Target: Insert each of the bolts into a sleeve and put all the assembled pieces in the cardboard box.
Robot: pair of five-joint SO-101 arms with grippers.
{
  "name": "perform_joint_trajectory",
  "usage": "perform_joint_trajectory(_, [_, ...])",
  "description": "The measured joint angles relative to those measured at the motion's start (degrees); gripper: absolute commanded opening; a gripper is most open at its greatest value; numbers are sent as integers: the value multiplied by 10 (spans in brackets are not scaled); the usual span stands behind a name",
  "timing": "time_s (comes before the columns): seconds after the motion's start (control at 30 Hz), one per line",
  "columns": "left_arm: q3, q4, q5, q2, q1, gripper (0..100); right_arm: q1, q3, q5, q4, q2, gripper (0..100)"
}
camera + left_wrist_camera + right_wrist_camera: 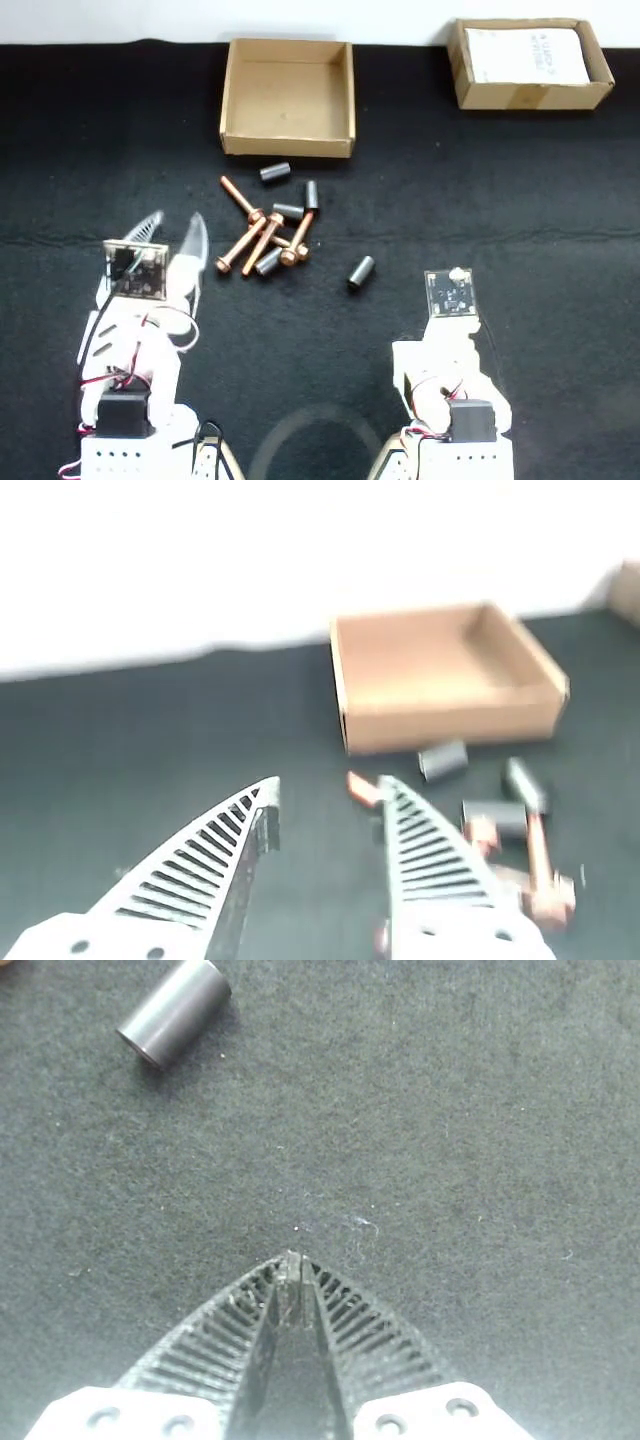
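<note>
Nothing is joined yet: our left pincer (176,219) gapes wide and empty beside the bolts (243,240) and sleeves (289,211) heaped mid-frame below the bare cardboard box (288,148), the right pincer (292,1262) is pressed closed on nothing, so next we should seize one bolt

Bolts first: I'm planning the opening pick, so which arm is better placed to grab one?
Left. The left claw is open and sits right beside the copper bolts, pointing forward past the pile. The right claw is shut over the mat, with a lone sleeve near it.
</note>
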Motion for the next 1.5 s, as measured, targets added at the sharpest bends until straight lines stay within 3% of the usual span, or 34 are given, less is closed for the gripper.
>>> perform_joint_trajectory(0.17, [-18, -133, -17, 0, -1, 37, 0, 0, 0, 0, 0, 6])
perform_joint_trajectory(0.37, [-1, -197, -152, 0, -6, 37, 0, 0, 0, 0, 0, 6])
perform_joint_trajectory(0.73, [27, -166, -188, -5, -163, 38, 0, 0, 0, 0, 0, 6])
perform_joint_trajectory(1.0, [18, -166, -188, -5, -225, 34, 0, 0, 0, 0, 0, 6])
perform_joint_trajectory(1.33, [25, -158, -188, -5, -231, 9, 0, 0, 0, 0, 0, 6])
perform_joint_trajectory(1.5, [-35, -15, -158, -5, -183, 13, 0, 0, 0, 0, 0, 6])
